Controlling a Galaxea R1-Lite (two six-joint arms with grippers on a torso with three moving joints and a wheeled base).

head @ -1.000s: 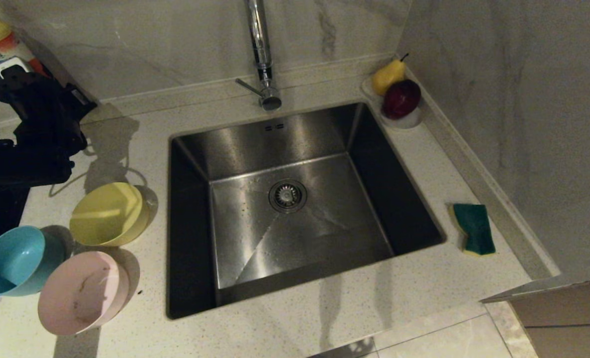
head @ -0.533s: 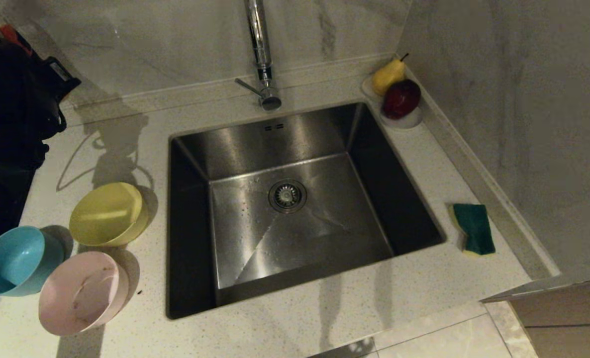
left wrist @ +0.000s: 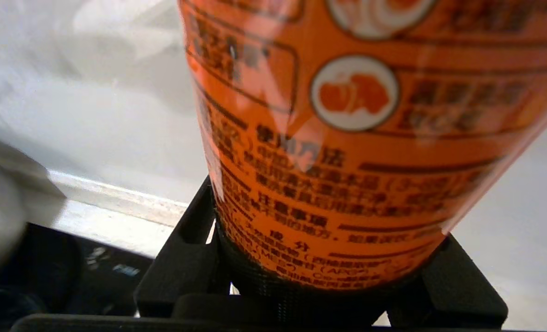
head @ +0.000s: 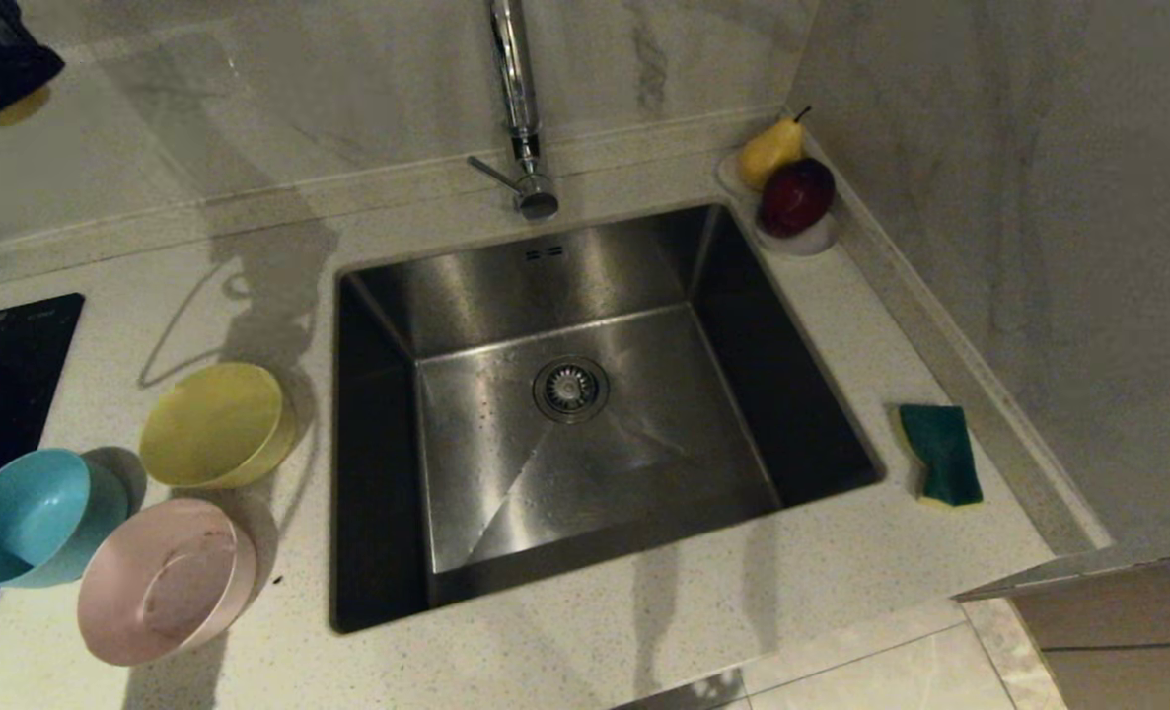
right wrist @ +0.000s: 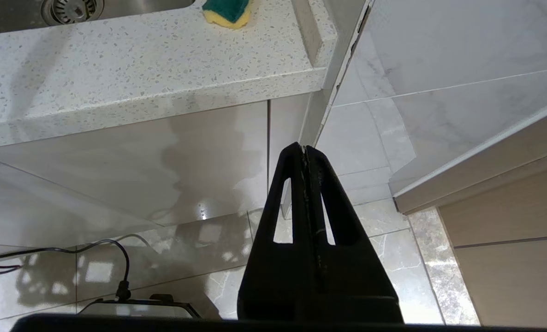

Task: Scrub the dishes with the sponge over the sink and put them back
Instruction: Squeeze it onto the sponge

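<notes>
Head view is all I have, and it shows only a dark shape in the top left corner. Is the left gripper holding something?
Observer: Yes. The left wrist view shows the left gripper closed on an orange bottle with printed text.
Operator: And the right gripper? I cannot see it at all.
Observer: The right gripper is shut and empty. It is beyond the counter edge, over the tiled floor.

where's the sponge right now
In the head view the sponge lies green face up on the counter to the right of the sink, near the right wall, well forward of the fruit dish; no tool is touching it.
</notes>
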